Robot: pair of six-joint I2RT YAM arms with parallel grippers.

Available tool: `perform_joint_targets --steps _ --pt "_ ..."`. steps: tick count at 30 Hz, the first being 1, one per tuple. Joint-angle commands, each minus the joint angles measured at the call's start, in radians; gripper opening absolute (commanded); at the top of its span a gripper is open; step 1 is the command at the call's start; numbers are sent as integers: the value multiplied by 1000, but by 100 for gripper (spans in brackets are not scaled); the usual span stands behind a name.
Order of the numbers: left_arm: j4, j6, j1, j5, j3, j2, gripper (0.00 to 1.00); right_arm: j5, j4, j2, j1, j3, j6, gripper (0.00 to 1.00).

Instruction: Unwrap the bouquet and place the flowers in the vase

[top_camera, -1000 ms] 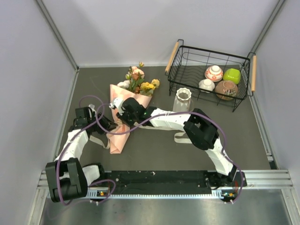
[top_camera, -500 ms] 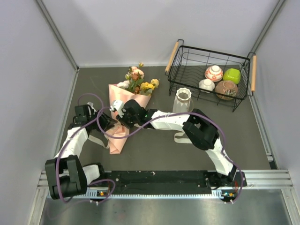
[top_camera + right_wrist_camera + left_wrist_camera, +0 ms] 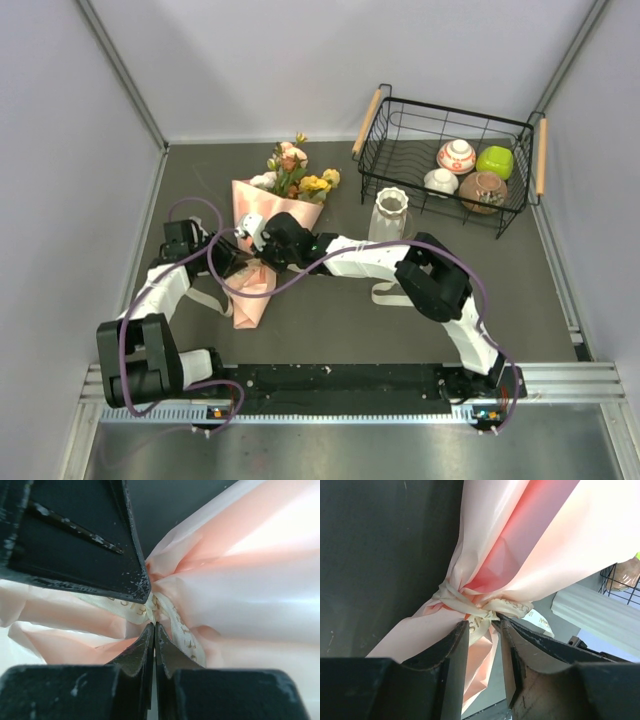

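Note:
The bouquet lies on the dark table, its salmon-pink paper cinched by a beige ribbon. The flowers stick out of its far end. My left gripper reaches in from the left, its jaws apart, with the ribbon knot at its tips. From the right, my right gripper stands shut, tips pressed against the ribbon at the knot; a thin strand of the ribbon runs between them. In the top view both grippers, left and right, meet at the bouquet's waist. The white ribbed vase stands upright to the right.
A black wire basket with wooden handles sits at the back right and holds several small bowls. Loose ribbon tails trail on the table under the arms. Grey walls close in both sides.
My right gripper's jaws have closed at the ribbon knot. The left gripper has opened a little wider. The bouquet's waist has shifted slightly left.

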Motion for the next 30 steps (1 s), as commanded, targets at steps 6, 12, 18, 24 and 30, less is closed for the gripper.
perform_joint_targets --steps 6,12,18,24,30 --pt "120 -88 -30 -39 13 40 30 -36 48 -107 18 -37 52 0" --pt "111 -88 -36 -80 31 61 29 -43 48 -122 18 -52 55 0" --pt "108 -83 -36 -105 42 46 0 -23 67 -173 18 -121 49 0" --pt "87 -79 -34 -141 46 -5 0 -8 76 -202 18 -163 49 0" --pt "104 -65 -40 15 54 -5 26 7 88 -197 16 -164 49 0"
